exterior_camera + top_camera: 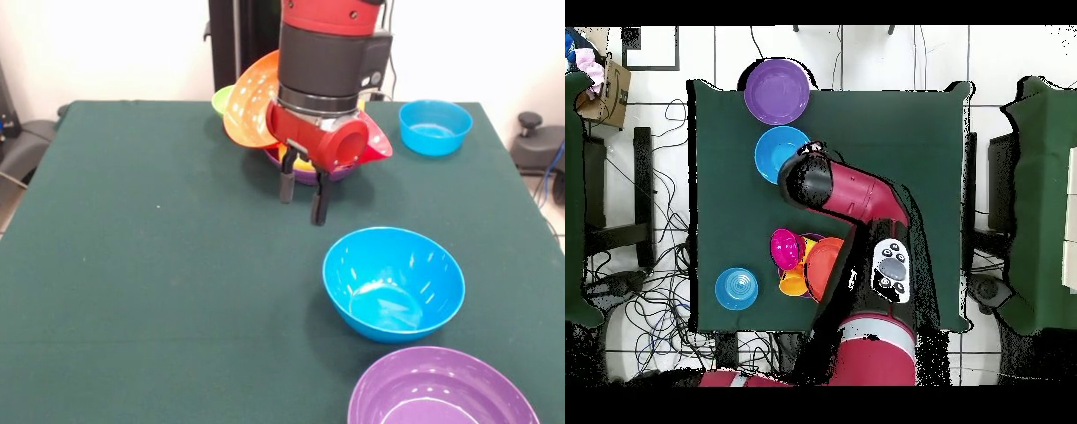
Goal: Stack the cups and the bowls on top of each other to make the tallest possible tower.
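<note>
My gripper (301, 198) hangs open and empty well above the table, in front of the tower. The tower is a loose pile at the table's far side. A large orange bowl (251, 99) tilts on its edge, with a light green bowl (222, 99) behind it. A small red bowl (376, 143) leans at the right, and a purple bowl (305, 174) with a yellow cup (301, 163) in it lies under them. In the overhead view the pile shows the red bowl (784, 248), the orange bowl (826, 268) and an orange cup (793, 284). The arm hides part of the pile.
A large blue bowl (394, 283) (780, 153) stands upright near my gripper, towards the camera. A large purple bowl (441, 390) (777, 91) sits at the table's front edge. A small blue bowl (434, 126) (736, 288) stands alone at the far right.
</note>
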You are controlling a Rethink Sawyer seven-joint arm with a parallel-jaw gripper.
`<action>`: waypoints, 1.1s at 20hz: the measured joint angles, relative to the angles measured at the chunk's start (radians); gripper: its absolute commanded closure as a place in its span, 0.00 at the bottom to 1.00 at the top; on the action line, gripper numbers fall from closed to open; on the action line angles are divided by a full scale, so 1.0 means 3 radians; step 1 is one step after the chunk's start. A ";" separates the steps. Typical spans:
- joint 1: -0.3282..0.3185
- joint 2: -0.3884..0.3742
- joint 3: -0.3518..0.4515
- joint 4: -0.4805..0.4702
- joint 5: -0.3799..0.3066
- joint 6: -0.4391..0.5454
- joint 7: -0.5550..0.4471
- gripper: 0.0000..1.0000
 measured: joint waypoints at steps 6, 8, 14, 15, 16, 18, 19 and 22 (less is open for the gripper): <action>0.0017 -0.0057 0.0020 0.0000 -0.0001 -0.0058 0.0000 0.00; 0.0023 -0.0055 0.0024 0.0000 -0.0001 -0.0100 0.0000 0.00; 0.0078 -0.0009 0.0046 0.0000 0.0001 -0.0384 0.0000 0.00; 0.0085 0.0000 0.0046 0.0000 0.0001 -0.0409 0.0000 0.00; 0.0095 0.0012 0.0046 0.0000 0.0001 -0.0441 0.0000 0.00; 0.0131 0.0048 0.0046 0.0000 0.0001 -0.0515 0.0000 0.00; 0.0151 0.0063 0.0047 0.0000 0.0002 -0.0541 0.0000 0.00; 0.0202 0.0104 0.0047 0.0000 0.0008 -0.0588 0.0000 0.00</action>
